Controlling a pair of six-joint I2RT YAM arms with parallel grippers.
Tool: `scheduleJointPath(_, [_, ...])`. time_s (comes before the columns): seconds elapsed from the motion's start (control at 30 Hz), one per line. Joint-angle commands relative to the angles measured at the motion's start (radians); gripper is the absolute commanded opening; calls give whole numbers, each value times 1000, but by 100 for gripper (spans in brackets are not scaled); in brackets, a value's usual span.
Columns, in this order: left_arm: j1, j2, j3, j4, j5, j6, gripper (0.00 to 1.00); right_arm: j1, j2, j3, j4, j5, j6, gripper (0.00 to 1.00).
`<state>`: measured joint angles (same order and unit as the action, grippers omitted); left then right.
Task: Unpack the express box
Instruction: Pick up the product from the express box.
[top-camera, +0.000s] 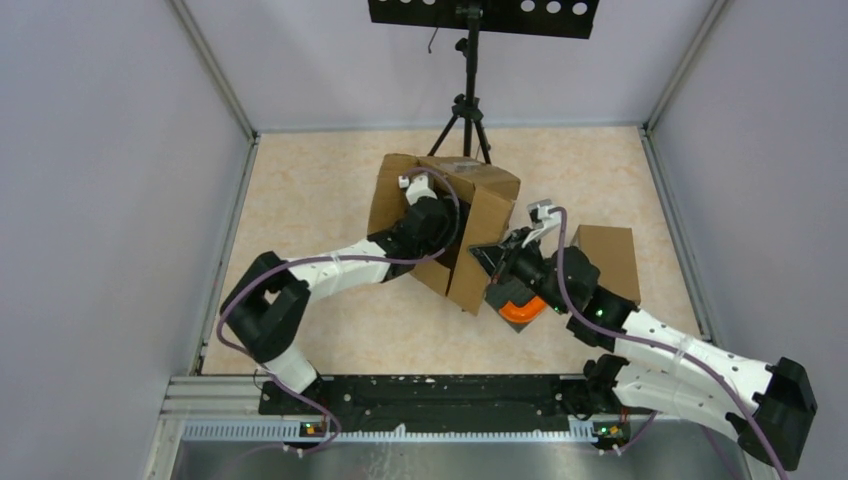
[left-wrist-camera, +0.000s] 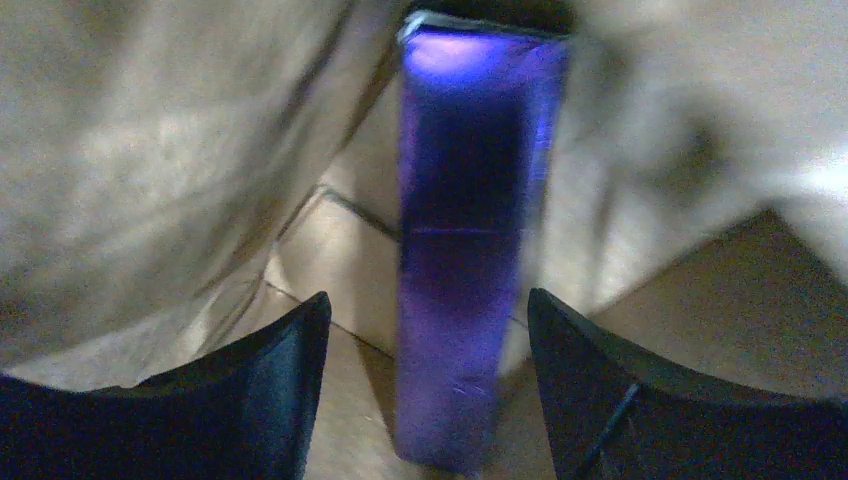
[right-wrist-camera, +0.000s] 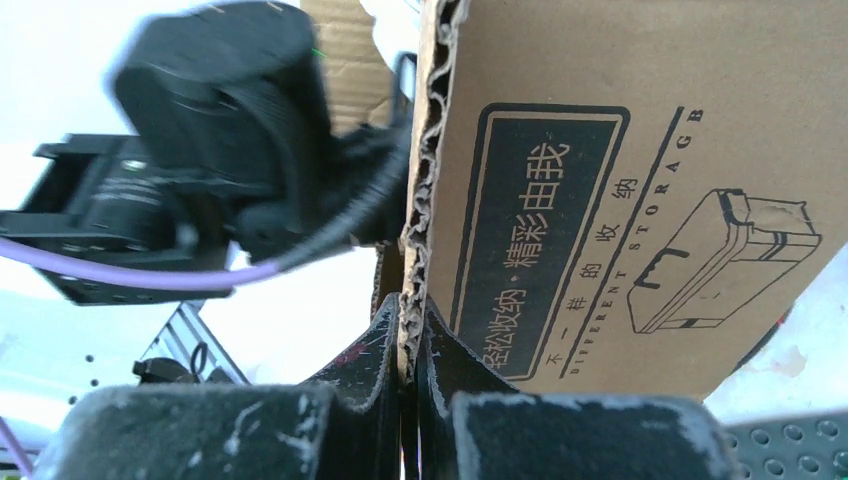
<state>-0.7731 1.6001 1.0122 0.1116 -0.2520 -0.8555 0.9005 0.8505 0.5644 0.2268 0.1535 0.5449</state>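
The express box (top-camera: 480, 200), brown cardboard, lies with its flaps spread in the middle of the floor. My left arm (top-camera: 340, 265) reaches into it, and its fingertips are hidden there in the top view. In the left wrist view my left gripper (left-wrist-camera: 428, 294) is open inside the box. A long purple carton (left-wrist-camera: 465, 250) stands between the fingers (left-wrist-camera: 285, 385), with a gap on each side. My right gripper (right-wrist-camera: 410, 325) is shut on the corrugated edge of the box's printed flap (right-wrist-camera: 620, 190); in the top view it holds that flap (top-camera: 497, 262) on the box's right side.
A smaller cardboard box (top-camera: 608, 258) sits just right of my right wrist. A black tripod (top-camera: 466, 110) stands behind the express box. Grey walls close in the floor on the left, right and back. The metal rail (top-camera: 420, 400) with the arm bases runs along the near edge.
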Motion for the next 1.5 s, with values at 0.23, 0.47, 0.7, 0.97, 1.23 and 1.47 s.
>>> scheduleJointPath(0.23, [-12,215,11,59,56,-130,71,2,-138,-63,-117,-33,114,0])
scheduleJointPath(0.47, [-10,187,24,153,138,-60,13,-2,-125,2,-270,84,92,0])
scheduleJointPath(0.7, [-10,41,100,14,161,54,0,1,17,160,-476,262,26,0])
scheduleJointPath(0.97, [-6,-159,29,-61,127,89,0,25,112,262,-548,349,-26,0])
scheduleJointPath(1.23, [27,-299,30,-177,185,84,0,45,189,332,-574,407,-35,0])
scheduleJointPath(1.47, [126,-397,54,-274,380,66,0,44,224,372,-528,375,-67,0])
